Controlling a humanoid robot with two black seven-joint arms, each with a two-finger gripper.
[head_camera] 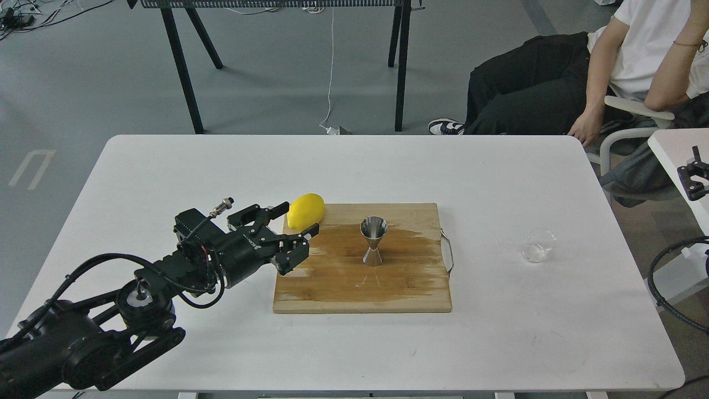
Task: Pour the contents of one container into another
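While the left gripper [296, 231] hangs over the left edge of the cutting board [363, 291], its fingers stand spread apart, holding nothing, one tip close beside the lemon [305, 211]; contact cannot be told. Steel jigger [374, 240]: upright, mid-board, on a dark wet-looking patch. Glass cup [538, 245]: on the table [166, 177], well to the right, apart from the board. Right gripper: partly visible at the right edge. Risks, judged: a long reach across could knock the narrow-waisted jigger over; clear glass may slip.
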